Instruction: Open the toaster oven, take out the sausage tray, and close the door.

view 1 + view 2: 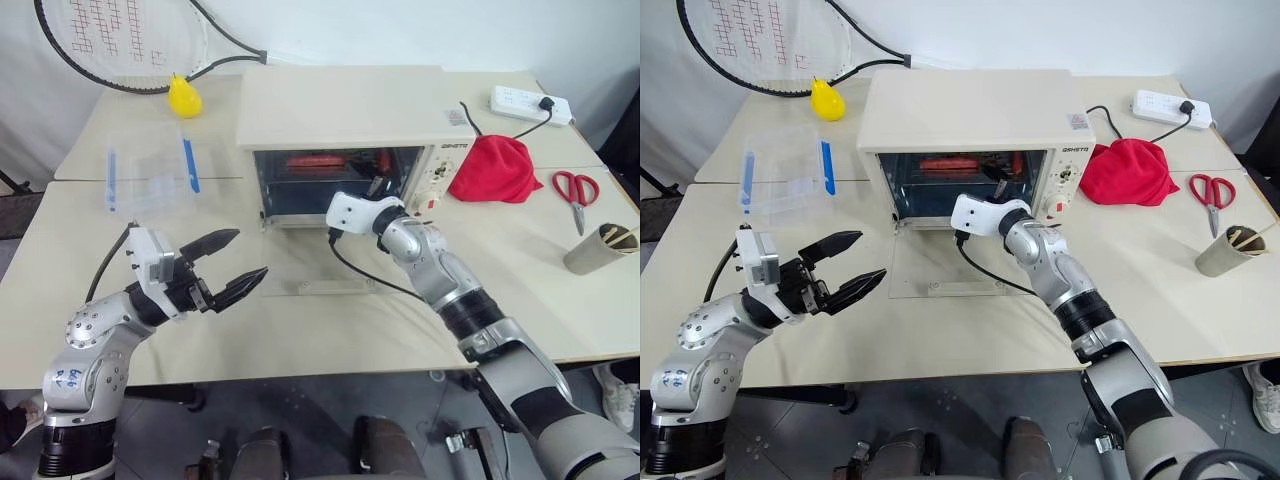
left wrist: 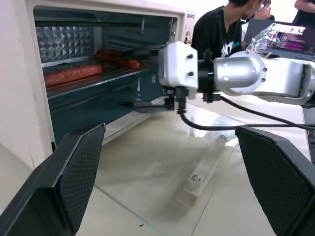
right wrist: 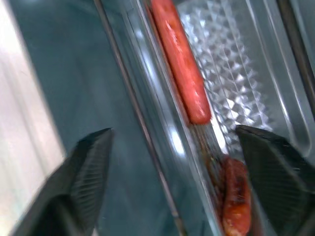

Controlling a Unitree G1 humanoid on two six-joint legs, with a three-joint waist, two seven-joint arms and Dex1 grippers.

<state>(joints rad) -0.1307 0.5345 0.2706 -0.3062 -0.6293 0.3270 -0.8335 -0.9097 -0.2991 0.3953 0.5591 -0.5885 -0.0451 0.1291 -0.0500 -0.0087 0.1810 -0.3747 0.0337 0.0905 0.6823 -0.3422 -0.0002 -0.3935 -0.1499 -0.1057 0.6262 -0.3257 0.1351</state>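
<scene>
Start at your far left: a tennis racket lies at the back edge of the counter, with a yellow pear-shaped object beside its frame. Nearer you sits a clear plastic box with blue clips.

Your left end effector hovers above the counter's front part, its forearm bent in from the left and its two black fingers pointing right toward the oven. The fingers are spread wide with nothing between them.

In the middle stands the toaster oven. The door is fully down, lying flat on the counter with its glass facing up and its bar handle at the near edge. The sausage tray is still on its rack inside the cavity, with red sausages lying along it.

Your right arm reaches diagonally from the lower right, forearm stretched out over the lowered door, wrist roughly level. The right end effector is inside the oven mouth at the tray's front edge; its fingers stand apart on either side of the edge and you cannot see them gripping it.

Small dark lettering sits at the top of the oven's control panel, but it can't be read.

Further right lie a red cloth, a white power strip, red-handled scissors and a paper cup holding sticks.
</scene>
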